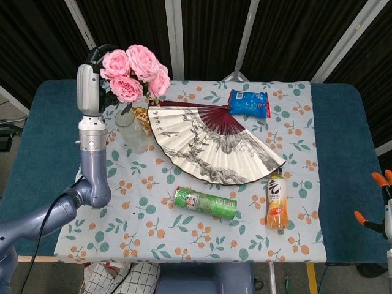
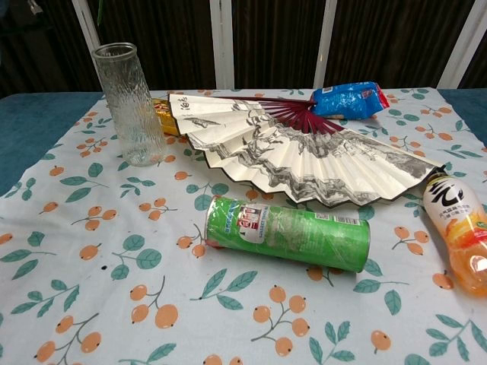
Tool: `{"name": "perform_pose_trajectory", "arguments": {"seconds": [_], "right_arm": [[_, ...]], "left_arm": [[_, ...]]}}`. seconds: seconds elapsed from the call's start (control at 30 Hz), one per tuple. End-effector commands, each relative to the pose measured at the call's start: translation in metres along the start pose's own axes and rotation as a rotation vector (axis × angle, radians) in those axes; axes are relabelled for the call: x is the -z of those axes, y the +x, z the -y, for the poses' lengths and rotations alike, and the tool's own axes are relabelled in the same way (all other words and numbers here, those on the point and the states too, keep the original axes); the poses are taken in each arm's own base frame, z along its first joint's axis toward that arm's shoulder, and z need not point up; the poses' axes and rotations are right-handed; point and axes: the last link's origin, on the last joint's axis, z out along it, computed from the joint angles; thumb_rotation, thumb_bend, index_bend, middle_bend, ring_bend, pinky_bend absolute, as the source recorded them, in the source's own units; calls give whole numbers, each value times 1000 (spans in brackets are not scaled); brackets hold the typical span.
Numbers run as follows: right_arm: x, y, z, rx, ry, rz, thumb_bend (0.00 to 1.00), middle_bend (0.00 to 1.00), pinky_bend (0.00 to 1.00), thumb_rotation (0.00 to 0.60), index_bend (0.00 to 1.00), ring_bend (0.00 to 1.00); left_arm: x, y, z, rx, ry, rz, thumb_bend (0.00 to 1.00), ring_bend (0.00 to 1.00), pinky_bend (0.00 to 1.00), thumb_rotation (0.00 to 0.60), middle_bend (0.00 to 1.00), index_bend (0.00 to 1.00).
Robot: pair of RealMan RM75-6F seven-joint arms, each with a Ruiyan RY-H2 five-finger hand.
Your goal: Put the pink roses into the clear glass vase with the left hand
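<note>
The pink roses [image 1: 136,72] are bunched high at the back left, and my left hand [image 1: 90,78] grips their stems from the left side. Green stem ends [image 1: 126,109] hang just above the mouth of the clear glass vase [image 1: 132,130]. The vase [image 2: 129,103] stands upright on the cloth, and the chest view shows nothing inside it. The roses and left hand are out of the chest view. My right hand [image 1: 378,205] shows only at the right edge, low and off the table, orange-tipped fingers apart and holding nothing.
An open paper fan [image 1: 208,138] lies right of the vase, with a yellow packet [image 2: 161,115] tucked under its left end. A blue snack bag [image 1: 248,103] sits at the back. A green can [image 1: 204,203] and an orange drink bottle [image 1: 277,200] lie near the front.
</note>
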Motion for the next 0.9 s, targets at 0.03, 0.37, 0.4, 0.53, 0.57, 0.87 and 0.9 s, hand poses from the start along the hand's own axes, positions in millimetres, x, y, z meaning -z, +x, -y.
{"name": "perform_pose_trajectory", "arguments": {"seconds": [0.03, 0.37, 0.4, 0.53, 0.57, 0.87, 0.9], "right_arm": [[-1, -1, 0, 1, -1, 2, 238, 33, 87, 600, 159, 70], [-2, 1, -1, -8, -4, -10, 237, 33, 87, 600, 162, 70], [-1, 2, -1, -9, -5, -10, 237, 33, 87, 600, 162, 70], [-1, 2, -2, -18, -7, -12, 237, 33, 87, 600, 162, 70], [-1, 2, -2, -21, -7, -13, 236, 33, 87, 600, 162, 70], [0, 2, 0, -22, -2, -17, 237, 33, 87, 600, 162, 70], [0, 2, 1, -22, -1, -18, 237, 33, 87, 600, 162, 70]], "left_arm": [[5, -10, -4, 29, -14, 17, 398, 276, 249, 600, 586, 525], [18, -26, 1, 34, -17, 45, 398, 276, 249, 600, 586, 525], [19, -25, 3, 32, -13, 42, 398, 276, 249, 600, 586, 524], [21, -23, 12, 21, 5, 38, 398, 278, 249, 600, 586, 524], [21, -23, 14, 17, 8, 40, 397, 278, 249, 600, 585, 524], [34, -29, 26, 0, 5, 85, 393, 278, 248, 600, 578, 525], [36, -29, 27, -1, 4, 89, 392, 278, 247, 600, 574, 525]]}}
